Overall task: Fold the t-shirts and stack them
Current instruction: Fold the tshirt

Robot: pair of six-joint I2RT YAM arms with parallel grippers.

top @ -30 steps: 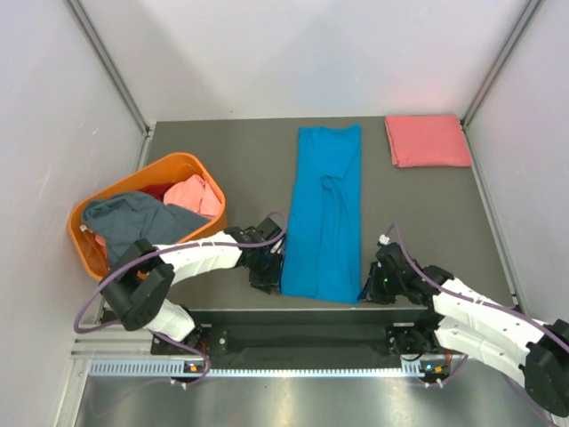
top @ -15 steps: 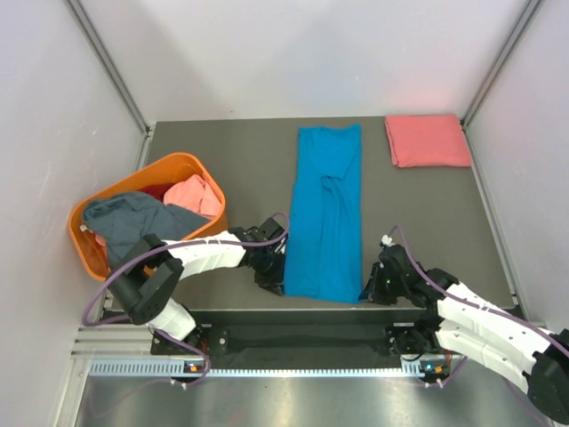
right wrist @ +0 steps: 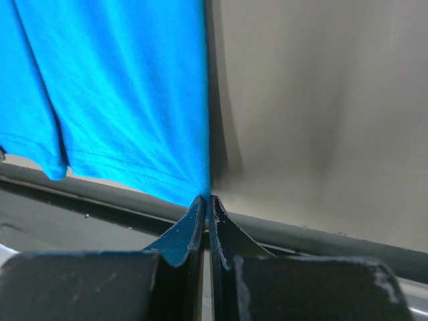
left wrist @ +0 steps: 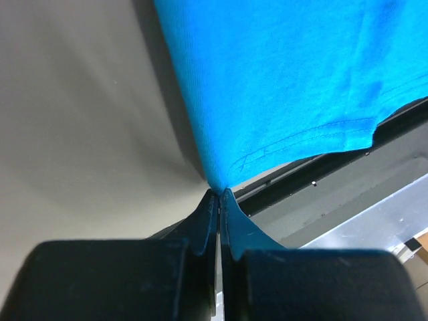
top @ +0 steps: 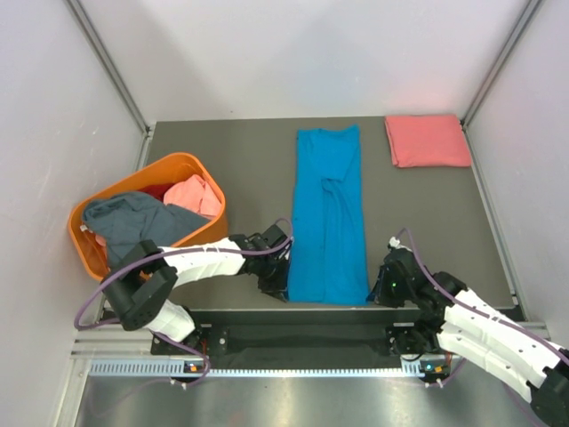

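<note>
A bright blue t-shirt lies as a long narrow strip down the middle of the table. My left gripper is shut on its near left corner; the left wrist view has the blue cloth pinched at the fingertips of that gripper. My right gripper is shut on the near right corner, and in the right wrist view the hem runs into its closed tips. A salmon-pink t-shirt sits folded at the far right corner.
An orange basket stands at the left, holding a grey-blue shirt and a salmon-pink one. The table's near edge runs just below both grippers. White walls and metal posts enclose the table.
My left gripper has slid in and shut on the blue shirt's near left corner. The right arm has shifted slightly right and nearer, still gripping, and the near hem has drawn tauter.
</note>
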